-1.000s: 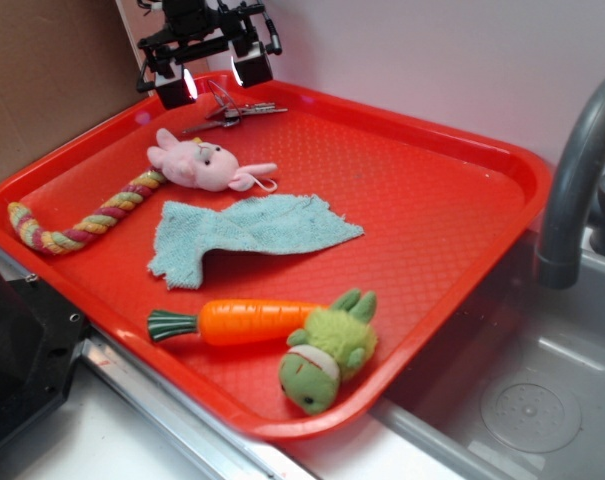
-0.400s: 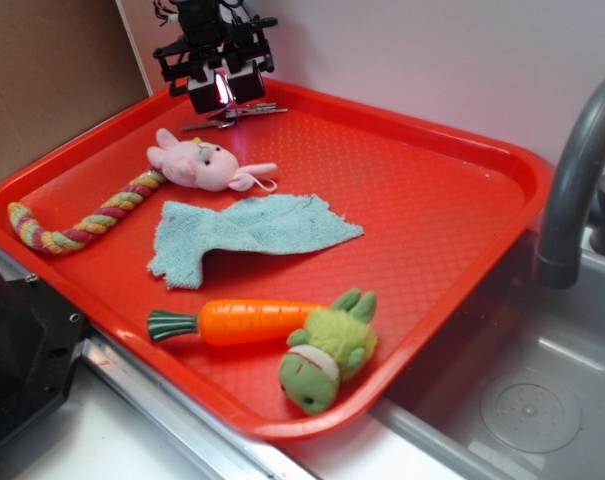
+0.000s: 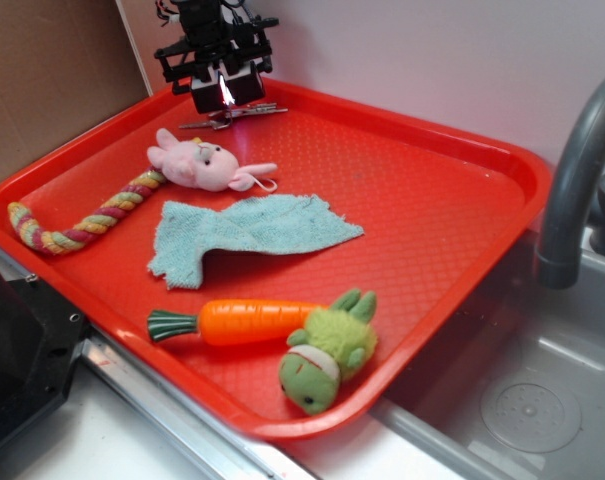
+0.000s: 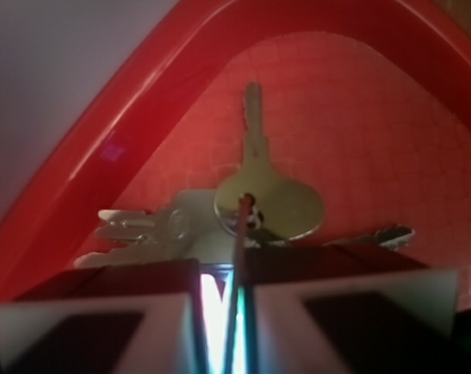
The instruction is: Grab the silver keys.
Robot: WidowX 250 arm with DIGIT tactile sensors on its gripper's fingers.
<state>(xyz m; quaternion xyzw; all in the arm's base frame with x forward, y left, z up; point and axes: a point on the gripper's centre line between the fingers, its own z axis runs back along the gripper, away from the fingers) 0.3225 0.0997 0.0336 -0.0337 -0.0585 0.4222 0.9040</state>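
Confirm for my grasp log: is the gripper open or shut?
Shut: the gripper pinches the wire ring of the silver keys, fingers nearly touching.

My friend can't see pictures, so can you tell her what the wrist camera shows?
The gripper has its two fingers nearly together, pinching the thin wire ring of the silver keys. The keys lie fanned out in a corner of the red tray, one big round-headed key pointing away from the camera.
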